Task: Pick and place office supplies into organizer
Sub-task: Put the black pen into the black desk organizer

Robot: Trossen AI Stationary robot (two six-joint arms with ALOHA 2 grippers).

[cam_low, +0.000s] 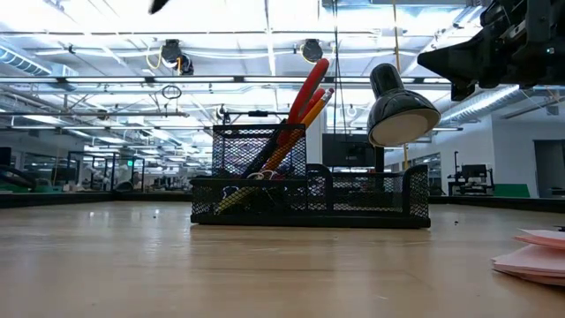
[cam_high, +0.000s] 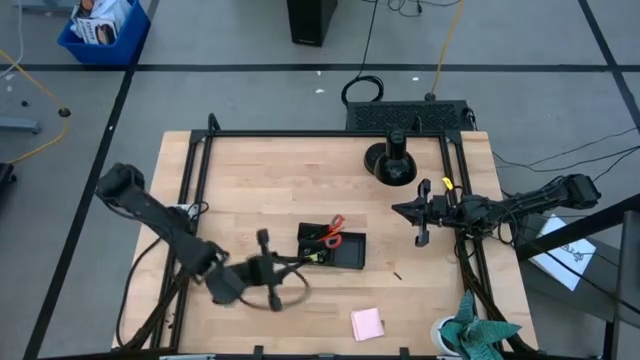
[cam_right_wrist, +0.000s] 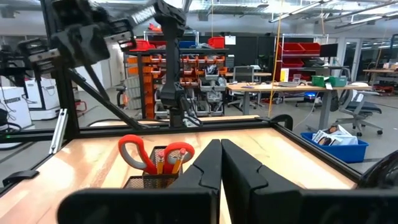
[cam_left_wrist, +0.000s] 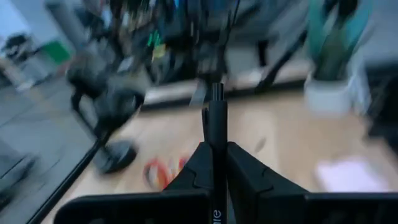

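The low black wire-mesh organizer (cam_high: 333,247) is sitting mid-bench on the pale wood bench (cam_high: 260,190), already loaded w/ red-handled scissors (cam_high: 333,228) and orange pencils (cam_low: 305,119) leaning in its taller compartment. A slim dark pen (cam_left_wrist: 216,143) is being gripped by the left gripper (cam_high: 268,268), fingers closed on it, just beside the organizer's left end; the wrist view is blurred w/ motion, so the carry phase is judged to be in hand. Next move, as judged: the pen is to be brought over a compartment, tipped toward upright and released w/o knocking the light mesh tray. The right gripper (cam_high: 420,212) is waiting above the bench's right side, fingers closed on nothing. A pink square sticky-note pad (cam_high: 367,324), flat, soft-edged paper, is lying near the bench's front edge, well apart from the organizer, not yet placed. A glossy black desk lamp w/ round base is standing toward the back.
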